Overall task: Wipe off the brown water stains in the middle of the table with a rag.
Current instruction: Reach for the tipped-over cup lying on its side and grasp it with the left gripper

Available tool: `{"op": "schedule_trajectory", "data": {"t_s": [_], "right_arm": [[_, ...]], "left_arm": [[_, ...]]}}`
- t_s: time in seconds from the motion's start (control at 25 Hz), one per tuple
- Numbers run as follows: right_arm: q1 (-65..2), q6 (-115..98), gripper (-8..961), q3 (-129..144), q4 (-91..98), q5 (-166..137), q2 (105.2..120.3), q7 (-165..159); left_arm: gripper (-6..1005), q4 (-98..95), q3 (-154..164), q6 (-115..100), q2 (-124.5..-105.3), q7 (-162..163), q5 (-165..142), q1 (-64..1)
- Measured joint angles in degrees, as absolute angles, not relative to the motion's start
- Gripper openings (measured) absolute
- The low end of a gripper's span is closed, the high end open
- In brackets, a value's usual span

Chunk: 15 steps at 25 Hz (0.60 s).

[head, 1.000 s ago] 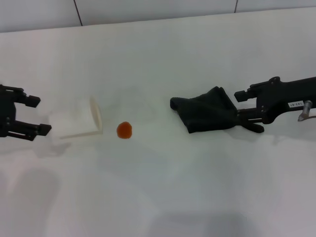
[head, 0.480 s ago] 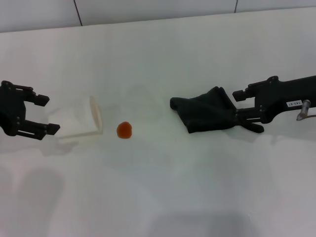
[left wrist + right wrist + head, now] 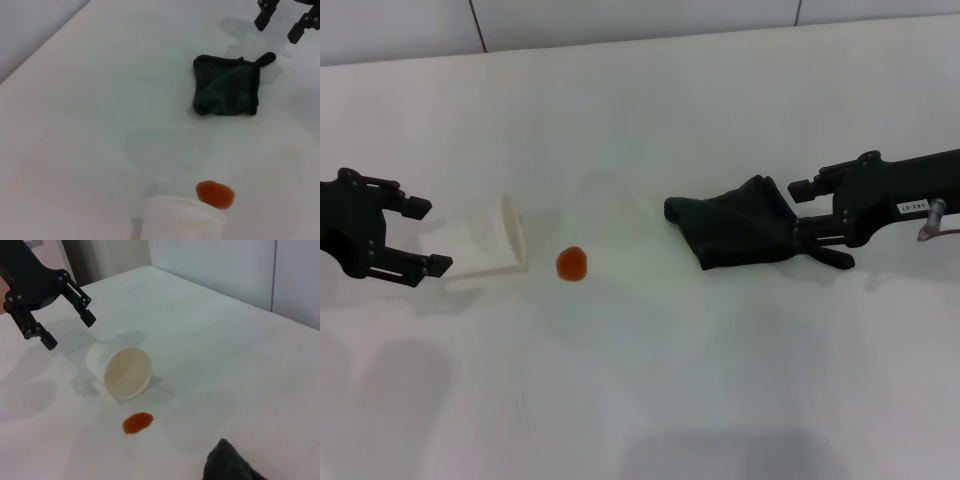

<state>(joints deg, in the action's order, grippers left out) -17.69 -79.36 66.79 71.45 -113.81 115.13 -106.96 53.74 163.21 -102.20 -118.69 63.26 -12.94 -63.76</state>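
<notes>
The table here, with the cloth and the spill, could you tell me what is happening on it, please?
The right gripper sits at the edge of the black rag, fingers open, not yet gripping it. The brown stain is unwiped on the table, beside a tipped white paper cup. The left gripper, open, is by the cup's base.

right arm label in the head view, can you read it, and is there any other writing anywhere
Right arm's white label: there is dark print on it, but it is too small and blurred to read.
Paper cup, rag, table, left gripper: no text visible.
</notes>
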Motion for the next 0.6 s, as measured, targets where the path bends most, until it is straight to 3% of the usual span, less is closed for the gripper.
{"op": "schedule_trajectory", "data": {"t_s": [0.6], "right_arm": [[-17.93, -78.0, 559, 67.21, 71.27, -113.82, 115.14, -106.96]], "left_arm": [[799, 53.35, 163.21, -98.3, -118.83, 62.35, -14.58, -64.19]]}}
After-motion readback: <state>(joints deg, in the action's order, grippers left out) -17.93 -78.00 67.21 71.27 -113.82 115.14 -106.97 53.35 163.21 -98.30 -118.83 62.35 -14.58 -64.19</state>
